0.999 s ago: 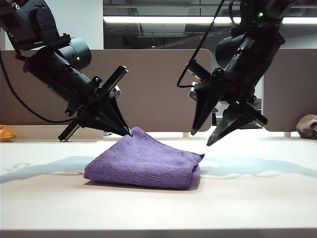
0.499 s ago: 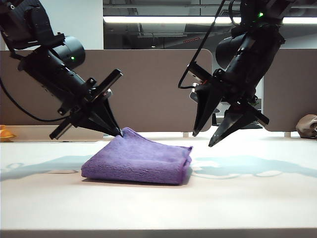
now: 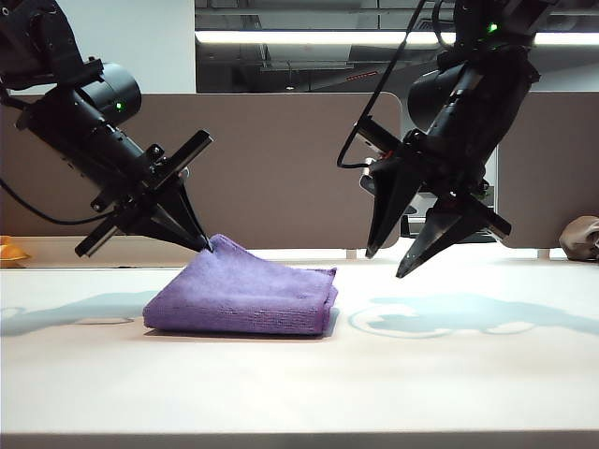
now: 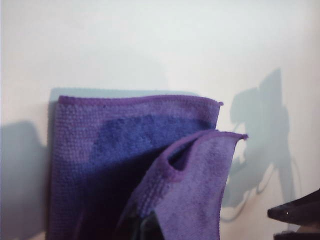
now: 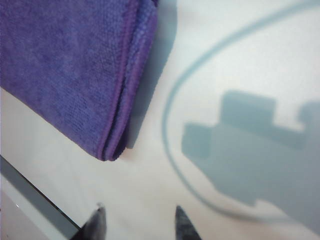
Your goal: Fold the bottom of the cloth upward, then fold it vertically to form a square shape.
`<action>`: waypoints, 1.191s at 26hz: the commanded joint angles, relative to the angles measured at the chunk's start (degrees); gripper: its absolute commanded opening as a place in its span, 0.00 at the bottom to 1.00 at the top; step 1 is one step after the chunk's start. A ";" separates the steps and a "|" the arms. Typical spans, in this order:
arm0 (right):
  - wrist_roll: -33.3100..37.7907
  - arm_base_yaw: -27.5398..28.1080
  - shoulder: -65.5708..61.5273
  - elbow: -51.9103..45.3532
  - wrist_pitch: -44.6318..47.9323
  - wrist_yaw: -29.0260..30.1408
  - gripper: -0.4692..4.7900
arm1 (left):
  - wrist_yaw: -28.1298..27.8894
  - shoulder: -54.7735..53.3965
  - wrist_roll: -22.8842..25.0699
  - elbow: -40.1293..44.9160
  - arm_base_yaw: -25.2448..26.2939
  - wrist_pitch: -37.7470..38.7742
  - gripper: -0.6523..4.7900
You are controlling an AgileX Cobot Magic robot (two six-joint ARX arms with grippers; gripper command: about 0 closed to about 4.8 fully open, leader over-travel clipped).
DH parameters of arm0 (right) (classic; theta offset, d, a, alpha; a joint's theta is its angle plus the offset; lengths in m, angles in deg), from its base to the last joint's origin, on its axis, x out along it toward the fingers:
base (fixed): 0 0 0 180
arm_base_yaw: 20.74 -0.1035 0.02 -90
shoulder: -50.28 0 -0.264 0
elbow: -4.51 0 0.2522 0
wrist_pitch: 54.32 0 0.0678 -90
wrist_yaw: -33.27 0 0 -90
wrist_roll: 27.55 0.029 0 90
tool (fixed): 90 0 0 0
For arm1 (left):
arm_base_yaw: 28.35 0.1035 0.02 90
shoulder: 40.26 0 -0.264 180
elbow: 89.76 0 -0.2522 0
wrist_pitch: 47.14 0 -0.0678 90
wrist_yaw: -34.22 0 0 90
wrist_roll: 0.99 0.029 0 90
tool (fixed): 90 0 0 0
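While the left end effector pinches a raised corner of the folded purple cloth at its 11 o'clock, the vertical fold looks nearly finished on the bench. The right end effector hangs with jaws apart, empty, off the cloth's 2 o'clock side. Next, I judge, that corner needs lowering square onto the stack before release.

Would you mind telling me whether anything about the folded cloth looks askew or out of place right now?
One thing: the cloth is folded, but its top layer's corner is lifted off the pile, pinched in the shut left gripper, so the edges do not line up. The right gripper hangs open above the table, touching nothing.
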 commanded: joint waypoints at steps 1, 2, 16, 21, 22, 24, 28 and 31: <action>0.09 -0.04 0.28 0.04 -0.37 0.17 0.43 | -1.66 0.72 -1.11 -0.22 0.52 -1.20 0.11; 0.07 -0.04 0.28 0.04 -0.50 0.15 0.43 | -2.03 0.72 -1.42 -0.22 0.74 -1.16 0.11; 0.07 -0.04 0.28 0.04 -0.81 0.13 0.55 | -5.70 0.83 -1.11 -0.22 1.14 -0.59 0.30; -0.92 -0.04 0.28 0.07 -0.61 0.33 0.24 | -5.84 3.13 -0.59 -0.22 1.16 -1.07 0.12; -1.31 -0.04 0.28 0.07 -0.70 0.42 0.20 | -5.86 3.65 -0.42 -0.22 1.16 -1.07 0.11; -2.75 -0.04 0.37 0.07 -0.81 0.85 0.14 | -5.92 5.57 0.76 -0.22 1.16 -1.07 0.11; -5.55 -0.04 1.77 0.07 -0.66 1.27 0.09 | -6.40 9.70 3.21 -0.20 1.14 -0.61 0.11; -5.88 -0.04 4.31 0.07 0.92 1.20 0.09 | -8.09 13.66 4.31 -0.20 1.14 -0.24 0.11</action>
